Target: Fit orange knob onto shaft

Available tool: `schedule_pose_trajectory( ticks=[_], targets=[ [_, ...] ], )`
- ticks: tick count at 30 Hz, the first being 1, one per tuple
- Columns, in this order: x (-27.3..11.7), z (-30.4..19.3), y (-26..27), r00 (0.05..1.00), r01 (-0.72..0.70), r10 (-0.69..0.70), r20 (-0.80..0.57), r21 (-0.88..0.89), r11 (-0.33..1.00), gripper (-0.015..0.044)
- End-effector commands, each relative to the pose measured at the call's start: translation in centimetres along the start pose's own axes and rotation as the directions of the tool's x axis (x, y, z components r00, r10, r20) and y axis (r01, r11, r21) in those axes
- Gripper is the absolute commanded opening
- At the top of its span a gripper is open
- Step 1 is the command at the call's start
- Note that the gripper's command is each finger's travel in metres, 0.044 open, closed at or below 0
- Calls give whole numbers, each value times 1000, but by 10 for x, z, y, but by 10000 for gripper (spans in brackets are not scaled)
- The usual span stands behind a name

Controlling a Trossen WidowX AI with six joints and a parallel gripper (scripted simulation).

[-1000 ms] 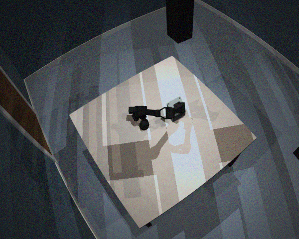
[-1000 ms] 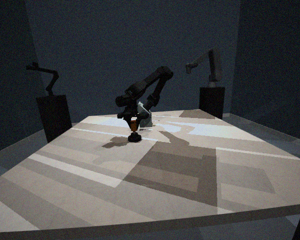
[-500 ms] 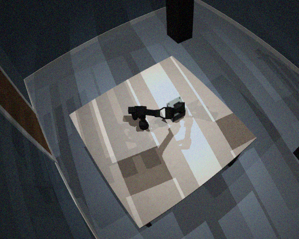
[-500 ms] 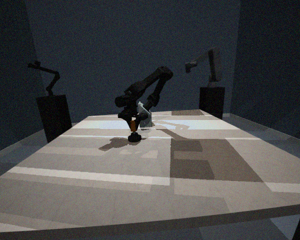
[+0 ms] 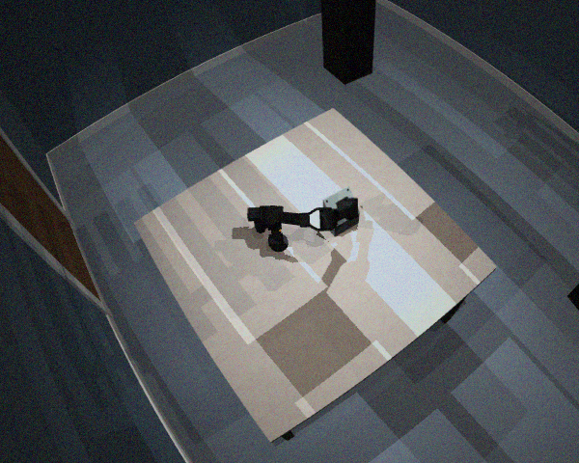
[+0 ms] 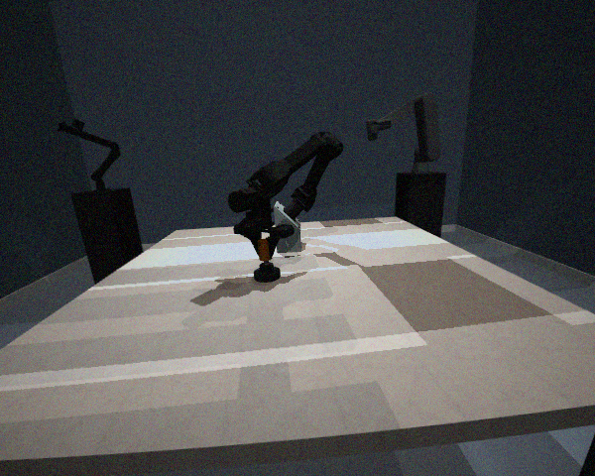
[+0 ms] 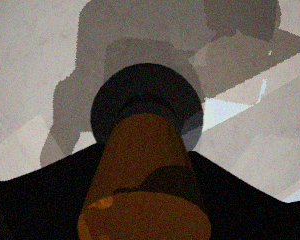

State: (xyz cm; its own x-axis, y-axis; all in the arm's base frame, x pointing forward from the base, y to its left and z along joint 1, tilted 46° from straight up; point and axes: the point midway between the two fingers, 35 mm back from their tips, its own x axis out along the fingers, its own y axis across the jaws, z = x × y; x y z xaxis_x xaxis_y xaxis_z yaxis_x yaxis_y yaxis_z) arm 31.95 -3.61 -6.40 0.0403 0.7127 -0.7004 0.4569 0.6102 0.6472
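The orange knob is held upright in my gripper, which is shut on it with a dark finger on each side. The round pedestal is dark, with a wide base and a narrower raised collar, and stands on the table. The knob's lower end is over the collar, very close to its top; whether they touch is too small to tell. The silver shaft does not show, and the knob's underside and hole are hidden. In the top view the arm hides nearly all of the knob.
The table carries sharp bands of light and shadow. The arm's pale base plate stands behind the pedestal in the exterior view. Two black stands with other arms are beyond the table.
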Motion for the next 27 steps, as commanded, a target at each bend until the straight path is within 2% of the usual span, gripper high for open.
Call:
schedule_pose_trajectory(
  ticks=[1, 27],
  targets=[
    [0, -1, 0, 1000, 1, -1, 2, 2, 1000, 0],
    [-1, -2, -2, 1000, 1, -1, 2, 2, 1000, 0]
  ],
)
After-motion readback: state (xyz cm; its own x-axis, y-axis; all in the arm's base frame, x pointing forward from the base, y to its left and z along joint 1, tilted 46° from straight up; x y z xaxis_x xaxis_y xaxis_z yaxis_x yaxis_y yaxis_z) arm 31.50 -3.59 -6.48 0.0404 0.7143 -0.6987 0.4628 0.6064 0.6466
